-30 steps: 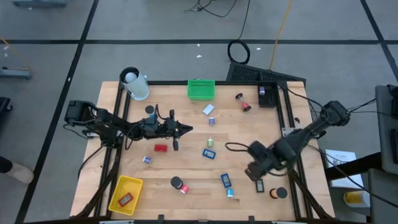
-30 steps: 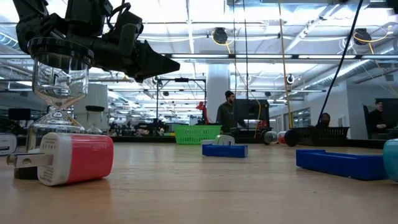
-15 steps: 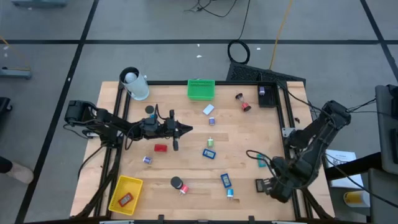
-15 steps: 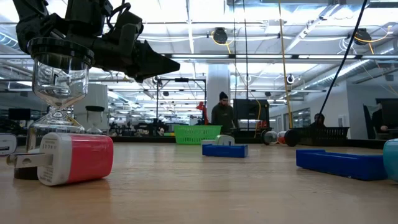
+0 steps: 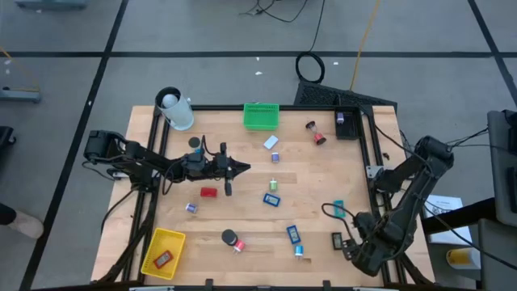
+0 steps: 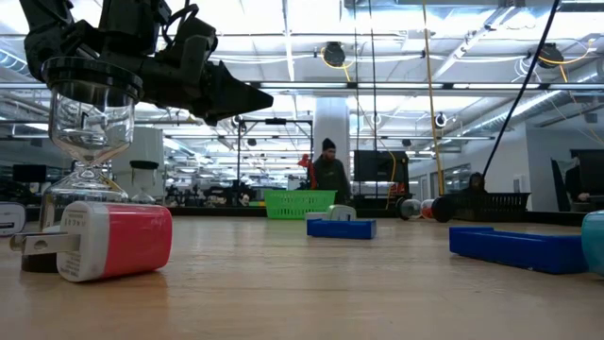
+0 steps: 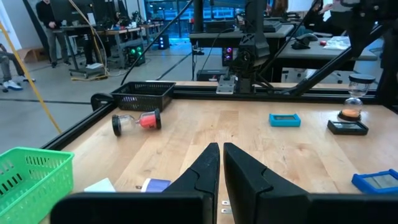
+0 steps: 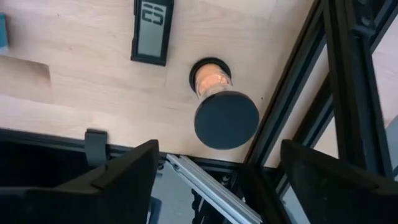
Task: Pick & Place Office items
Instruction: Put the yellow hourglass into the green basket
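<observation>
Right gripper [image 8: 214,168] hangs at tabletop's [image 5: 323,174] near right corner, jaws spread above upright orange-sand hourglass [image 8: 219,106], lined up to straddle it. Left gripper [image 5: 240,168] waits mid-tabletop, jaws pressed together, empty.

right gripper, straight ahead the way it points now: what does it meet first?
Most likely the orange sand timer standing by the table's corner rail: the open right gripper looks down on its black cap, centred between the fingers. The gap above it is hard to judge.

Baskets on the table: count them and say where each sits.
3. Green basket: middle of far edge. Yellow basket: near left corner. Black basket: far right corner. None seems hidden.
</observation>
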Robot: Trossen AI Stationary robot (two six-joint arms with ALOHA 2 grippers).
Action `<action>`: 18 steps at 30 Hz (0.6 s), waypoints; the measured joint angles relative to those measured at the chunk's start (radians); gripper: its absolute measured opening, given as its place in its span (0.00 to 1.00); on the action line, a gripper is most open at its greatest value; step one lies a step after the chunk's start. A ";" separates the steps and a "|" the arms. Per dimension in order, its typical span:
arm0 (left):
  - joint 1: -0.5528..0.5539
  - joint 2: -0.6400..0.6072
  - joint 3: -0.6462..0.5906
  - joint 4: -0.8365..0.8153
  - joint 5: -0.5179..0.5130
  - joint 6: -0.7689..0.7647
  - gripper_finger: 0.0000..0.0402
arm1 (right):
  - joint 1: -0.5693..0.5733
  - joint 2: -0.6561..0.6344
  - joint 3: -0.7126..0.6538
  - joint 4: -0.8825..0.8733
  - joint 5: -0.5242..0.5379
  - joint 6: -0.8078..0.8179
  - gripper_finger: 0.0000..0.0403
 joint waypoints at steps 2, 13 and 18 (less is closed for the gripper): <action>0.000 0.000 0.000 0.000 0.000 -0.006 0.08 | 0.005 0.008 -0.006 0.008 0.002 0.000 0.83; 0.000 0.000 0.000 0.000 0.004 -0.010 0.08 | 0.032 0.008 -0.148 0.170 0.002 0.013 0.81; 0.000 0.000 0.000 0.000 0.004 -0.010 0.08 | 0.047 0.008 -0.187 0.206 0.002 0.013 0.81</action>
